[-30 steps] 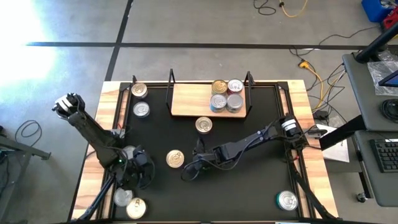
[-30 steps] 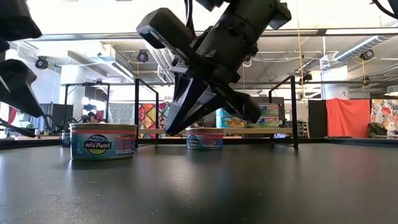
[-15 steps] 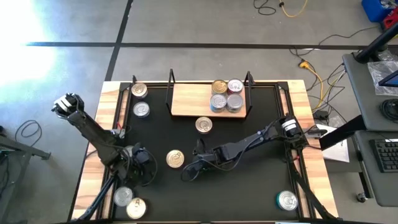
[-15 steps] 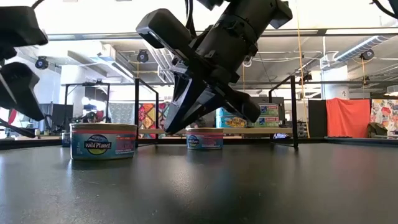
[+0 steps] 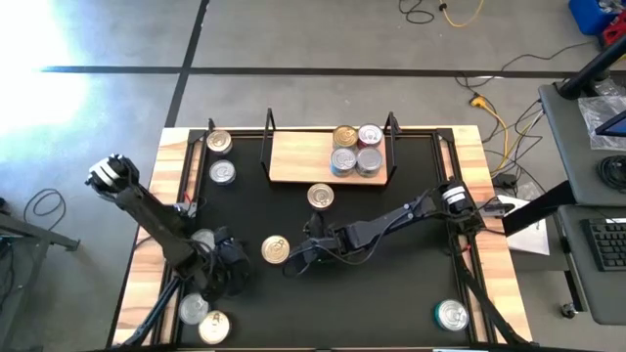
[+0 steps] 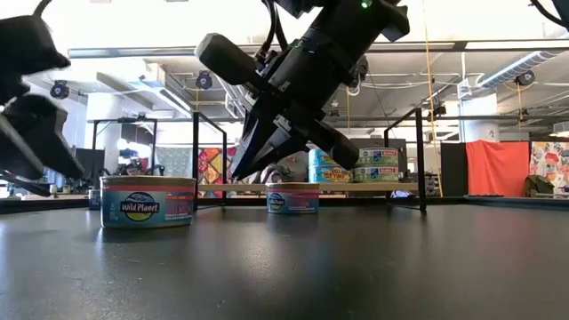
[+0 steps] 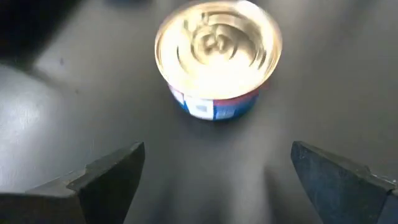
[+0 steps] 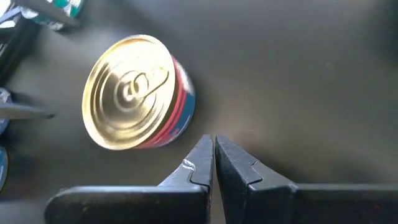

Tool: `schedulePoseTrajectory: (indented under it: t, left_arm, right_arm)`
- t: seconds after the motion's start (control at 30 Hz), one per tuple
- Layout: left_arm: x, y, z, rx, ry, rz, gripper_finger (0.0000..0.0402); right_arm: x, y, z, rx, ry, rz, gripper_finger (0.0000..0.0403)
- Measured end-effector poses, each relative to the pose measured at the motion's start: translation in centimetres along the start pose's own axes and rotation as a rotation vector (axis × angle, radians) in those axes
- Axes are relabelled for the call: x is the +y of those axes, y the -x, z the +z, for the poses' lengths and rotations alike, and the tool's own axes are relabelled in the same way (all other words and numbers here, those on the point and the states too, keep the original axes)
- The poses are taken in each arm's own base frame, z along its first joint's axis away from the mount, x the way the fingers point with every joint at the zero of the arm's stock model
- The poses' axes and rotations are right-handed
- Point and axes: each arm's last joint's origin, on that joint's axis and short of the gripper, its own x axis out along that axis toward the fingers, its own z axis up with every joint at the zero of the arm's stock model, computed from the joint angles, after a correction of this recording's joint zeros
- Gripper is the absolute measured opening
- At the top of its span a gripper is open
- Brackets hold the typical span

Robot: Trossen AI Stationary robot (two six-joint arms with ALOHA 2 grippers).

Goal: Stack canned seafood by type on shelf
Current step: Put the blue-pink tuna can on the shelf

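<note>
Where grippers hover (image 5: 296,262), gold-lidded tin (image 5: 275,249) (untouched)

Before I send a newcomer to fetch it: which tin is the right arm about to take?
On the black table, look just left of centre. The gold-lidded round tin lies alone beside the right pincer; the other loose gold-lidded tin sits nearer the wooden shelf.

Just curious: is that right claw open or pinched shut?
Shut. The right gripper has its two fingertips pressed together, empty, beside a gold-lidded tin.
</note>
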Motion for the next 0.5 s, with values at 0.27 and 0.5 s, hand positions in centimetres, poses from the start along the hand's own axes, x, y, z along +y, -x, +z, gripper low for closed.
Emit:
schedulePoseTrajectory:
  t: [0.27,0.5]
  left_arm:
    - [-2.3,-1.7,-0.9,0.110,0.027,0.027,0.0371]
    - [-3.2,-2.2,-1.5,0.080,-0.020,0.029,0.0329]
  right_arm:
    - [0.0,0.0,0.0,0.011,0.007,0.007,0.0009]
    - [0.1,-0.1,-0.2,0.054,0.011,0.029,0.0009]
